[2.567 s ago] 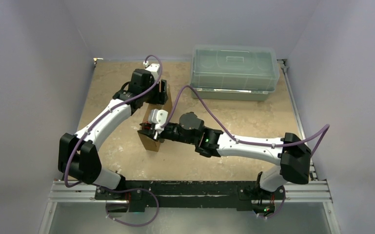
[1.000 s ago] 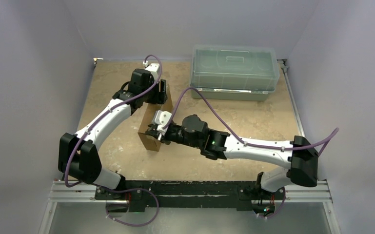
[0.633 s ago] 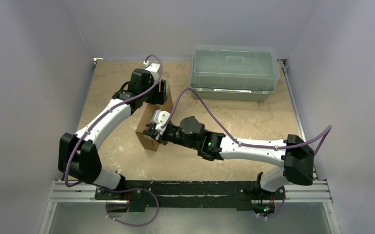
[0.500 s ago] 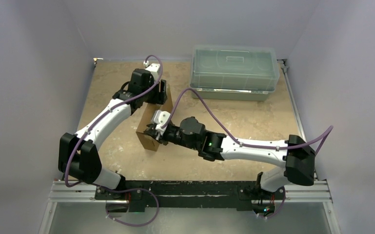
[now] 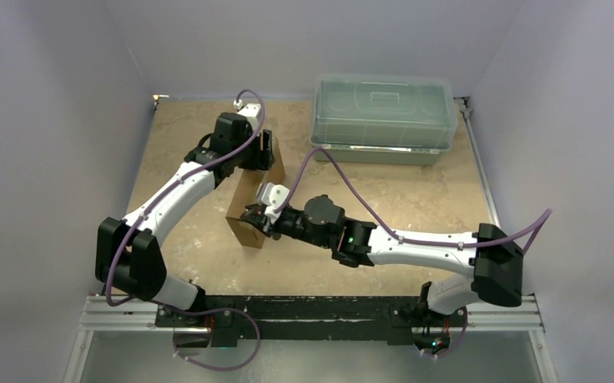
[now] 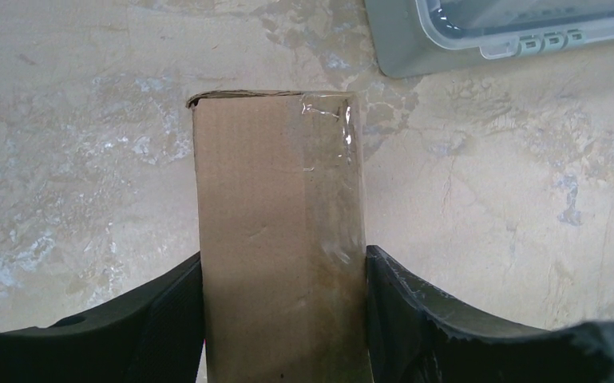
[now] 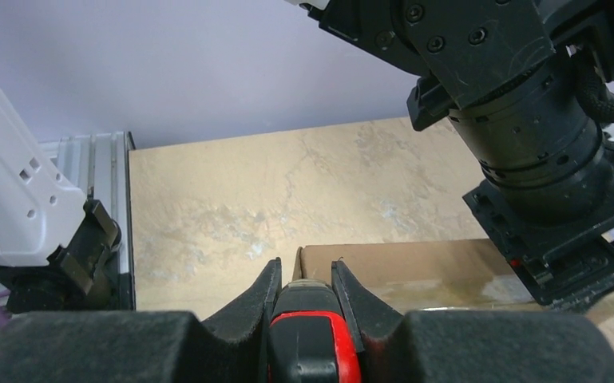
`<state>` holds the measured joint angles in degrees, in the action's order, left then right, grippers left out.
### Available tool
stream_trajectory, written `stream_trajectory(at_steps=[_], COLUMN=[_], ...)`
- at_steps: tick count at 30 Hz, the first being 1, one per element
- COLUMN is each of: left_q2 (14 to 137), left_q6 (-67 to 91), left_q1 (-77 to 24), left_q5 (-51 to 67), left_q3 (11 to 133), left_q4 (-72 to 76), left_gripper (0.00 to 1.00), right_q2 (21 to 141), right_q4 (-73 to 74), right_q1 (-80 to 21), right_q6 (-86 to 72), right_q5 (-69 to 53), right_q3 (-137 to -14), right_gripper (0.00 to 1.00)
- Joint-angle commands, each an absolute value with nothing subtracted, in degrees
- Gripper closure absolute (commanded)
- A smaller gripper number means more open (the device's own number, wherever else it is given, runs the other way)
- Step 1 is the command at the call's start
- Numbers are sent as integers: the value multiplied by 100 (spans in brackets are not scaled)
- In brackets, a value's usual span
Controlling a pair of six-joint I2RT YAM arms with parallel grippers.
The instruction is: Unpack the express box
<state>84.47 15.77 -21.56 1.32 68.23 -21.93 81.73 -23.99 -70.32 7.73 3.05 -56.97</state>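
Note:
The express box (image 5: 247,229), brown cardboard with clear tape on it, stands on its narrow edge on the table. My left gripper (image 5: 262,156) is shut on its far end. In the left wrist view both black fingers (image 6: 403,299) press the sides of the express box (image 6: 279,239). My right gripper (image 5: 254,216) is at the box's near end, shut on a red and black tool (image 7: 313,343). In the right wrist view the tool's tip sits at the top corner edge of the express box (image 7: 415,267), between the fingers of the right gripper (image 7: 305,279).
A translucent grey-green plastic bin (image 5: 383,116) with its lid on stands at the back right; its corner shows as the bin (image 6: 511,32) in the left wrist view. The left arm's wrist (image 7: 527,120) hangs over the box's far end. A metal rail (image 5: 311,313) runs along the near edge.
The right arm has shifted: its wrist and forearm moved slightly right and toward the near edge, with the gripper staying at the box's near end. The left grip holds unchanged.

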Motion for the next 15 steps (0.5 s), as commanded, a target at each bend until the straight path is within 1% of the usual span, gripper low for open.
stream_trajectory(at_steps=[1,9,12,15], left_q2=[8517,8517,8491,8481], left_q6=[1280,1277,1274,1262], left_q1=[-2101,-2101,-2101,-2101], left_q5=[166,188,168,135], left_q3=[6744,6757,6751,6742], left_q4=[-2386,-2390,-2391,-2391], left_gripper=[69,70,70,70], right_q2=[8494,7903,8088,8380], right_q4=[-2362,-2294,-2677,-3399], right_q1=[-6950,-6774,-6751,-6691], right_q6=[663,495,409,241], right_q5=[216,163,105,12], right_q3=[-5379,-4912,-4697,-4422], right_gripper=[100,100,100,100])
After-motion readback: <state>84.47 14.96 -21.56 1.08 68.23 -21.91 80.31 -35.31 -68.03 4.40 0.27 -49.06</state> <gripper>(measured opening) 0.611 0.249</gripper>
